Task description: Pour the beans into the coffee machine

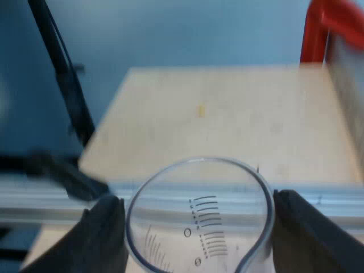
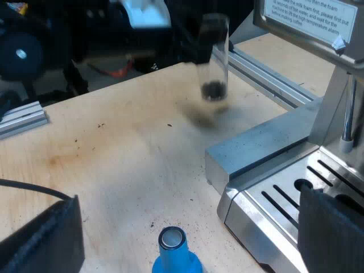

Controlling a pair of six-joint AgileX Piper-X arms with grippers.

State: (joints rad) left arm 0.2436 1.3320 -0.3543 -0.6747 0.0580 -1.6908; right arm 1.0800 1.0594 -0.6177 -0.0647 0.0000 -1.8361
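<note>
Holding clear graduated measuring glass (image 1: 199, 222) upright in my clamped left hand (image 1: 197, 200), steel espresso machine (image 2: 267, 153) near; right hand (image 2: 187, 196) wide, empty.

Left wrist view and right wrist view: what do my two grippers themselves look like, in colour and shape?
They look alike. The left gripper has two matte black fingers, broad and blocky with rounded tips, with no markings I can make out. The right gripper has the same plain black fingers, flat-sided slabs with squarish corners.
</note>
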